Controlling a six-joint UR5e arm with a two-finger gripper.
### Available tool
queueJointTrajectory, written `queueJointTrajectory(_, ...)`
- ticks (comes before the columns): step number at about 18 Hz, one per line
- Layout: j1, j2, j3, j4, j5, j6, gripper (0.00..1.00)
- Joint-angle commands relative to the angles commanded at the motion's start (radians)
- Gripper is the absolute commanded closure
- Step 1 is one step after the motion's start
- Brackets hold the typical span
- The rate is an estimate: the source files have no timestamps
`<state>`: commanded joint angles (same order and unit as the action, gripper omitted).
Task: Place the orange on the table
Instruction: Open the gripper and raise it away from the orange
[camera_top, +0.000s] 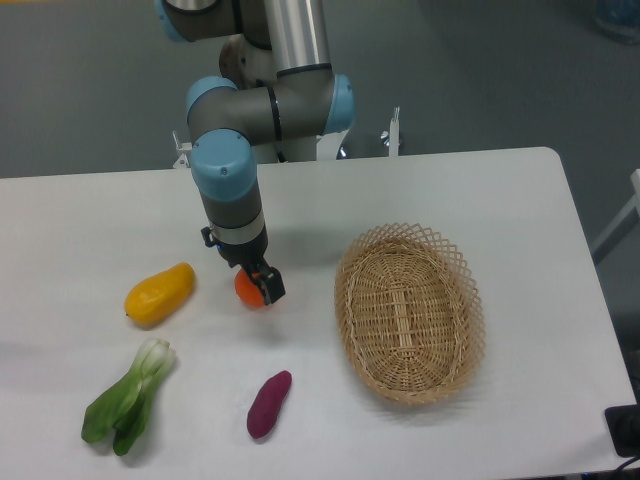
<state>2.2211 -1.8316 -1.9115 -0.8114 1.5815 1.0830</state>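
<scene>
Left of frame centre, the black two-finger gripper (258, 285) is open at the small round orange (247, 290) low over the white flat table (330, 200).

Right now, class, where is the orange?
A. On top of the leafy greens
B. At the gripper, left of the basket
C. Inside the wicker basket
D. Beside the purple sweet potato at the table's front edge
B: the orange sits at the gripper, left of the basket, which holds nothing.
</scene>
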Motion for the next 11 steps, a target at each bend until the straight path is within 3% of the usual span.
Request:
queueJointTrajectory(1,0.012,0.0,0.017,-0.011,0.0,0.002,0.0)
queueJointTrajectory(6,0.08,0.029,0.166,-0.219,-0.014,0.054,0.0)
queueJointTrajectory(8,0.103,0.032,0.206,-0.261,-0.024,0.055,0.0)
queueJointTrajectory(11,0.124,0.034,0.223,-0.27,-0.04,0.102,0.0)
